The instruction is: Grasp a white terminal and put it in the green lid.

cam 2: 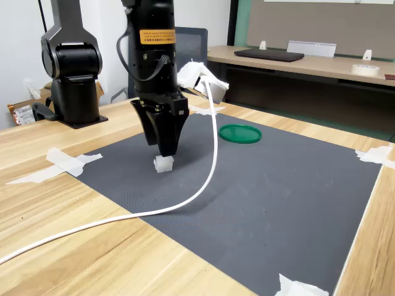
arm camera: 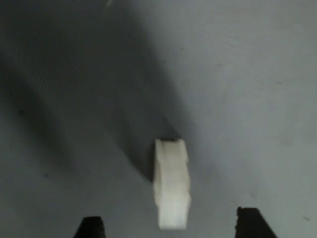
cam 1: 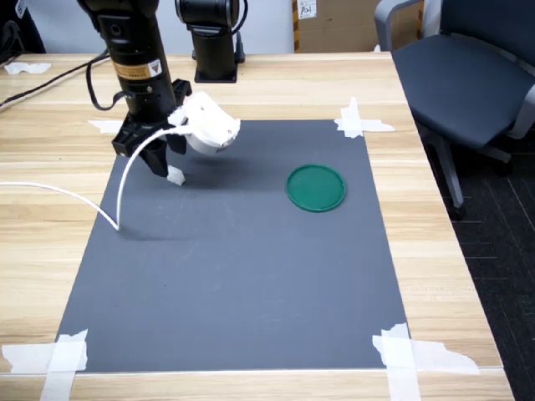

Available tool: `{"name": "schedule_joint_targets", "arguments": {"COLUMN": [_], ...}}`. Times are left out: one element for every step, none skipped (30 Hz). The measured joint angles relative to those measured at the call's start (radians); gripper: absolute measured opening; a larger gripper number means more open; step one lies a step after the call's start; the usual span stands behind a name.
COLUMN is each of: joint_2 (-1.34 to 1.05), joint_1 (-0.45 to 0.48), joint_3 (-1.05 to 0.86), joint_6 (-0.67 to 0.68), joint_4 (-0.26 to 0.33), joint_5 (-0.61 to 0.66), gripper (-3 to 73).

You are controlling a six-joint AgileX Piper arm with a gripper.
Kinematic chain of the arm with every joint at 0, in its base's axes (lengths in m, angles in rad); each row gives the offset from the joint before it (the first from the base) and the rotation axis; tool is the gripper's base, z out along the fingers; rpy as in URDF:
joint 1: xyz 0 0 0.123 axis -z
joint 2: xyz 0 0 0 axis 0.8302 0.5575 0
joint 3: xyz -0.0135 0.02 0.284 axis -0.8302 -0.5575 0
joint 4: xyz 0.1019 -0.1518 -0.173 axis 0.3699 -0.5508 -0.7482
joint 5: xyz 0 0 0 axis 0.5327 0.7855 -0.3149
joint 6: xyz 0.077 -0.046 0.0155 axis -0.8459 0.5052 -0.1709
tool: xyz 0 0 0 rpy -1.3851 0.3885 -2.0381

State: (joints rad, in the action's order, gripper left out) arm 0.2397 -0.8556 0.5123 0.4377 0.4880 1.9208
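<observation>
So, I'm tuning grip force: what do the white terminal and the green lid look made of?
The white terminal looks like matte, rigid moulded plastic, given its crisp notched edges in the wrist view. The green lid looks like smooth plastic with a faint sheen and a thin raised rim.

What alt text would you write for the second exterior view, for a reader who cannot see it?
A black robot arm's gripper hangs just above a small white terminal on a dark grey mat taped to a wooden table. A green lid lies empty farther back on the mat, and a white cable trails off the arm.
</observation>
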Motion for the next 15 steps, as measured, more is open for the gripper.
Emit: {"name": "schedule_joint_targets", "arguments": {"joint_2": [0.006,0.012,0.015,0.02,0.026,0.032,0.037,0.042,0.046,0.05,0.054,0.057,0.06,0.063,0.067], "joint_1": [0.0,0.0,0.0,0.0,0.0,0.0,0.0,0.0,0.0,0.0,0.0,0.0,0.0,0.0,0.0], "joint_3": [0.0,0.0,0.0,0.0,0.0,0.0,0.0,0.0,0.0,0.0,0.0,0.0,0.0,0.0,0.0], "joint_6": [-0.007,-0.015,-0.025,-0.033,-0.039,-0.044,-0.047,-0.049,-0.051,-0.051,-0.051,-0.052,-0.052,-0.053,-0.055], "joint_4": [0.007,0.007,0.018,0.025,0.032,0.036,0.037,0.038,0.039,0.039,0.039,0.039,0.039,0.039,0.039], "joint_5": [-0.001,-0.003,-0.004,-0.005,-0.007,-0.008,-0.011,-0.016,-0.023,-0.028,-0.032,-0.034,-0.035,-0.037,-0.039], "gripper": [51.8,51.8,51.8,51.6,51.4,51.1,50.7,50.1,49.5,48.9,48.5,48.0,47.5,47.0,46.5]}}
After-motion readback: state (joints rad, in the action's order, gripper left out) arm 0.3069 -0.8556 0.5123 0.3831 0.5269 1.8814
